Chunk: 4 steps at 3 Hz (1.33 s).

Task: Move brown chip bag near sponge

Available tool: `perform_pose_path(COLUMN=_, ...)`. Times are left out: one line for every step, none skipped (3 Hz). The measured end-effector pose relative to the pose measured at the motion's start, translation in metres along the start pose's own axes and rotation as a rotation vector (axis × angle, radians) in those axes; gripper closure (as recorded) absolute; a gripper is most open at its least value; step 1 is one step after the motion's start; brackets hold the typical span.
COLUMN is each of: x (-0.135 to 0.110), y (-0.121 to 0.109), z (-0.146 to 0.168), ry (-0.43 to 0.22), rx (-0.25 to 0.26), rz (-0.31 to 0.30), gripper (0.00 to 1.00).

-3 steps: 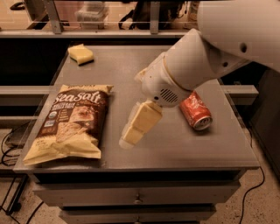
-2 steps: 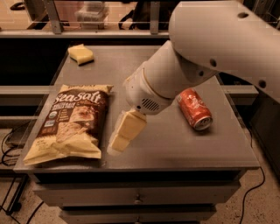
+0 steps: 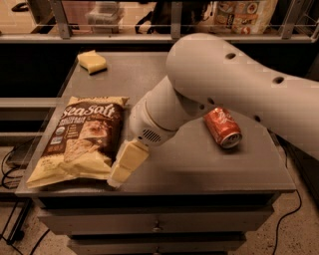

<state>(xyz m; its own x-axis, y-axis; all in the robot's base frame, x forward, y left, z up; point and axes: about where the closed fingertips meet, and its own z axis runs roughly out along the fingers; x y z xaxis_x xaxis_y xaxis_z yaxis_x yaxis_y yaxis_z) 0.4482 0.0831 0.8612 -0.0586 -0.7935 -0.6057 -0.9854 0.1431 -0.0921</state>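
Note:
The brown chip bag lies flat on the left front of the grey table, dark brown with white "Sea Salt" lettering and cream-yellow ends. The pale-yellow sponge sits at the table's far left corner, well apart from the bag. My gripper, with pale-yellow blocky fingers, hangs low at the bag's right front corner, right beside its edge. My white arm stretches across the table from the right.
A red soda can lies on its side right of centre. A rail and shelf with packaged goods run behind the table. Drawers sit below the front edge. Cables lie on the floor at the left.
My gripper has moved left and down toward the table's front, from the middle of the table to the bag's right front corner. The bag, sponge and can have not moved.

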Motion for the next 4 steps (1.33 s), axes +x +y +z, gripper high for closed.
perform_pose_path(x=-0.006, y=0.012, z=0.022, ry=-0.040, rx=-0.038, rz=0.048, gripper=0.00)
perform_pose_path(x=-0.009, y=0.022, z=0.040, ry=-0.070, rx=-0.078, rz=0.078, gripper=0.18)
perform_pose_path(x=-0.008, y=0.021, z=0.041, ry=-0.087, rx=-0.075, rz=0.104, gripper=0.42)
perform_pose_path(x=-0.005, y=0.014, z=0.030, ry=-0.099, rx=-0.043, rz=0.127, gripper=0.65)
